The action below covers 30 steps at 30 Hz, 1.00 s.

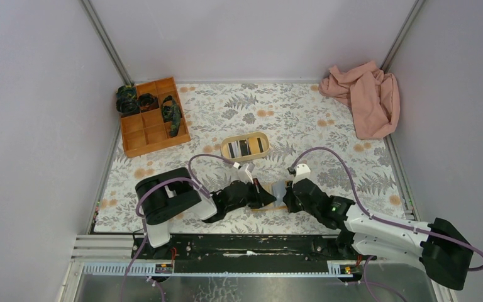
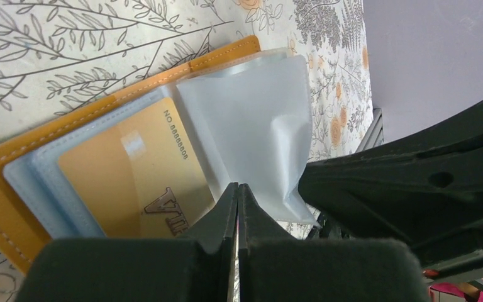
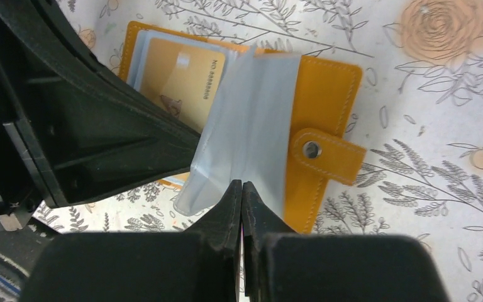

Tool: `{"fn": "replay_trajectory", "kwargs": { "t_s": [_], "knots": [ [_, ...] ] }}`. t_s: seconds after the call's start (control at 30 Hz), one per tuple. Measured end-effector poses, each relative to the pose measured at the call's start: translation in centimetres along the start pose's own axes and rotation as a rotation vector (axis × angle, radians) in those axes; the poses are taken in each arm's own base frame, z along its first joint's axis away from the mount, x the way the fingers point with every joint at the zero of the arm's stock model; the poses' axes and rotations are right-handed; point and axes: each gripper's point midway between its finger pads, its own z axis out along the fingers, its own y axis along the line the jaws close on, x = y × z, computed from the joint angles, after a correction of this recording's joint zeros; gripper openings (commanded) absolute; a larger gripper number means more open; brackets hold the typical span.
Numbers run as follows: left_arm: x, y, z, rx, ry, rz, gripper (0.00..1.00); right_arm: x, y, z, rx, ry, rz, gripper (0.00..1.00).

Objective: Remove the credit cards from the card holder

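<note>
The card holder (image 1: 275, 190) lies open on the floral cloth between both grippers, its orange-tan cover (image 3: 324, 88) flat and its snap tab (image 3: 327, 154) pointing right. A gold credit card (image 2: 126, 170) sits in its light blue pockets. One light blue sleeve (image 3: 251, 126) stands up, creased. My right gripper (image 3: 242, 184) is shut on that sleeve's lower edge. My left gripper (image 2: 238, 187) is shut, and its tips rest by the gold card's corner at the sleeve's other side. I cannot tell whether it pinches anything. In the top view the two grippers (image 1: 265, 196) (image 1: 291, 196) almost meet over the holder.
A beige oval tray (image 1: 224, 148) with cards in it stands just beyond the holder. An orange compartment box (image 1: 139, 148) with dark straps is at the back left. A pink cloth (image 1: 365, 97) lies bunched at the back right. Grey walls close in the table.
</note>
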Motion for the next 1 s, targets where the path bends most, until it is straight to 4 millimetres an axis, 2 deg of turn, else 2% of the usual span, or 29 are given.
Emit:
{"fn": "replay_trajectory", "kwargs": {
  "t_s": [0.33, 0.6, 0.7, 0.83, 1.0],
  "knots": [
    [-0.2, -0.8, 0.4, 0.019, -0.001, 0.0, 0.0, -0.1, 2.3, 0.3, -0.113, 0.003, 0.041, 0.0],
    [0.0, -0.8, 0.5, 0.018, 0.006, 0.001, 0.0, 1.7, 2.3, 1.2, -0.111, 0.071, 0.045, 0.0],
    [0.1, -0.8, 0.4, 0.02, 0.007, 0.001, 0.0, 1.8, 2.1, 1.1, -0.104, 0.07, 0.044, 0.0],
    [0.1, -0.9, 0.4, 0.021, 0.007, 0.001, 0.0, 1.0, 1.6, 0.4, -0.082, 0.038, 0.042, 0.0],
    [0.2, -0.9, 0.4, 0.023, 0.01, 0.003, 0.0, -2.2, 1.7, -1.6, -0.087, -0.071, 0.053, 0.0]
  ]
}}
